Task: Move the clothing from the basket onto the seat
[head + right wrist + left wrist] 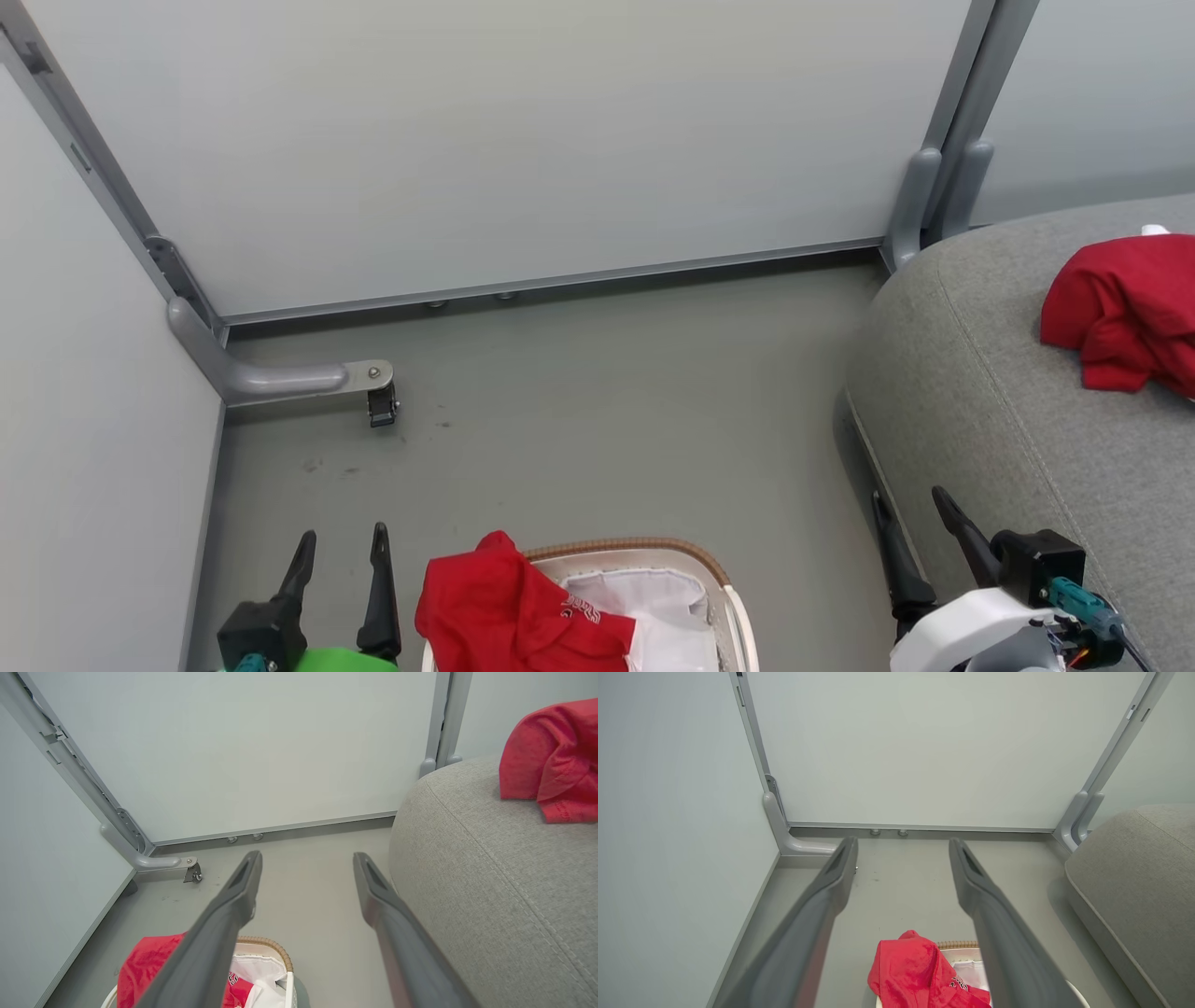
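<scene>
Red clothing (518,607) w/ white lettering; grey seat (990,392).

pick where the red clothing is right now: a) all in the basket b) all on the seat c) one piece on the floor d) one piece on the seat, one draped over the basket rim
D: one red garment lies on the seat, and a second red garment hangs over the rim of the basket.

Staged test bay, lab-type, dressed as a home corner: pale partition panels (523,140) in grey metal frames (963,112), one foot on a caster (382,405), bare grey floor (607,420), grey sofa seat (990,392), laundry basket (635,543).
</scene>
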`<state>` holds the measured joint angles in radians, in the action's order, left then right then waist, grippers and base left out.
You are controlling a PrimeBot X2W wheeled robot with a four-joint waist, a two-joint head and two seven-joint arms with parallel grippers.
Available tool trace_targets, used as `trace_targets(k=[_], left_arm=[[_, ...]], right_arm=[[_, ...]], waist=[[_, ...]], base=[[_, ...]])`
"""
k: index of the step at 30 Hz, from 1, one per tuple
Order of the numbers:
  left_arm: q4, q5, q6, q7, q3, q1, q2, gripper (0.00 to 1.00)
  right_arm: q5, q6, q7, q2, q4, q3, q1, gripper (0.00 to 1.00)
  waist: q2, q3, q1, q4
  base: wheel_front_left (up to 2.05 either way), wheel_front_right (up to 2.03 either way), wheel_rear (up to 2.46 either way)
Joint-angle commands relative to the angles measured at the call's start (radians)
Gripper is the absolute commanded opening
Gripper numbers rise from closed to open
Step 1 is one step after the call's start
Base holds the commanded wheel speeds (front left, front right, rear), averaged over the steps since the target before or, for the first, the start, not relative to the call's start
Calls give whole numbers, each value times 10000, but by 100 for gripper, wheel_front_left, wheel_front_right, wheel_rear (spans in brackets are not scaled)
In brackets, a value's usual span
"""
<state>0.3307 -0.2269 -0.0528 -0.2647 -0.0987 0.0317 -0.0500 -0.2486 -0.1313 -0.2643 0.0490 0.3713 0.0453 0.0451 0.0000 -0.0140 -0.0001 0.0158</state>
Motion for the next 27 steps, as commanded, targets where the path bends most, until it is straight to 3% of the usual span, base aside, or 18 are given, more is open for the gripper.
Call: trace_targets(k=[1,17,27], left_arm=[[-2,-20,-40,7,18,220,-14,100],[868,-214,-42,6,-684,-166,-13,100],[2115,-437,2,7,-1754,-1698,-16,100]], right_arm=[[-41,11,-1,38,31,-25,-211,100],[66,11,-1,36,-16,94,5,100],[151,12,-1,38,-380,375,937,100]], waist=[[0,-44,1,-3],[0,438,1,-240],[0,2307,1,-769]], base=[[0,0,0],[0,0,0],[0,0,0]])
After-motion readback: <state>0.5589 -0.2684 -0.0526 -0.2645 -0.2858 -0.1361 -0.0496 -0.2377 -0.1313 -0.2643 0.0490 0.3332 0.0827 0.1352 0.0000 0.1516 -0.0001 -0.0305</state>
